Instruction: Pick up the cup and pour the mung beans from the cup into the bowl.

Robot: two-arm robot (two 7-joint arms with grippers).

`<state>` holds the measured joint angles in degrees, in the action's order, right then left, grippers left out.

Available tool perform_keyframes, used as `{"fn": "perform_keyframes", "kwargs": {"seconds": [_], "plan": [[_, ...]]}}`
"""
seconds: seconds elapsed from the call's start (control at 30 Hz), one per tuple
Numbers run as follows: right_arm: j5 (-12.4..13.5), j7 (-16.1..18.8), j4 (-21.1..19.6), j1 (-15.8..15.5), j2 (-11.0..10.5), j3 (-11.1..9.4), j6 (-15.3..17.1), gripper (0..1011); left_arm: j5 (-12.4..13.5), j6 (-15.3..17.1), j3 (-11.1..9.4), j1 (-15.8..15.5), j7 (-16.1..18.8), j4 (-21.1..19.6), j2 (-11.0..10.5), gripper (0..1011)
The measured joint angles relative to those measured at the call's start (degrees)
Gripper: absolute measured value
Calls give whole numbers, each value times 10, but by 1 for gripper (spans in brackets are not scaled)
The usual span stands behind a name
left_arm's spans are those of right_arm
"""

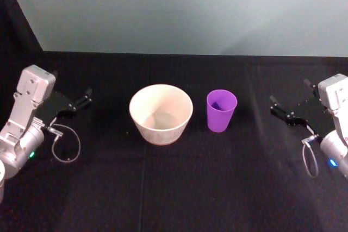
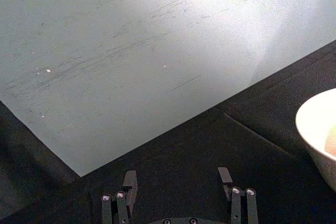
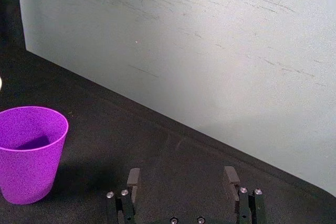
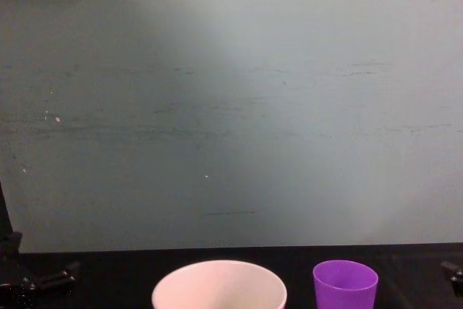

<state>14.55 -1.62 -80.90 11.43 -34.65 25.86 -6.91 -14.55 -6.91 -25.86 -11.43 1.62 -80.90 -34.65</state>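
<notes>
Found cup [image 1: 221,111] upright on worktop [image 1: 174,188], just right of centre and toward the back edge, free of any grip. Found bowl [image 1: 163,130] at centre, just beside cup on its left, not touching it. Checked bowl interior: pale and bare, no beans made out. Checked cup interior: dark patch low inside, cannot tell whether beans or shadow.

Located left gripper [image 2: 177,174] near the left edge, well apart from bowl, fingers spread, nothing between them. Located right gripper [image 3: 181,171] near the right edge, well apart from cup, fingers spread likewise, nothing held, aimed at wall [image 4: 231,106] behind the back edge rather than at cup.

Judged progress: nil. No grasp, no lift, no pour as yet. Outstanding: bring a gripper to cup, close on its side, lift, carry over bowl rim, tip until emptied. Judged right gripper the likelier candidate, with cup on the right of bowl. Flagged risk: smooth tapered cup liable to slip or topple under an off-centre pinch. Flagged also little room for a finger in the gap toward bowl
</notes>
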Motion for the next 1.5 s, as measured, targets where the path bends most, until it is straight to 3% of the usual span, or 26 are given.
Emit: {"fn": "perform_keyframes", "kwargs": {"seconds": [0.6, 0.97, 1.17, 1.5], "plan": [[0, 0, -1, -1, 0, -1, 0, 1003, 0, 0, 0, 0, 0, 0, 0, 1000], [24, 50, -42, -54, 0, -7, 0, 1003, 0, 0, 0, 0, 0, 0, 0, 1000], [32, 81, -42, -61, 22, 5, -4, 1003, 0, 0, 0, 0, 0, 0, 0, 1000], [51, 120, -2, -38, 77, 10, -11, 1003, 0, 0, 0, 0, 0, 0, 0, 1000]]}}
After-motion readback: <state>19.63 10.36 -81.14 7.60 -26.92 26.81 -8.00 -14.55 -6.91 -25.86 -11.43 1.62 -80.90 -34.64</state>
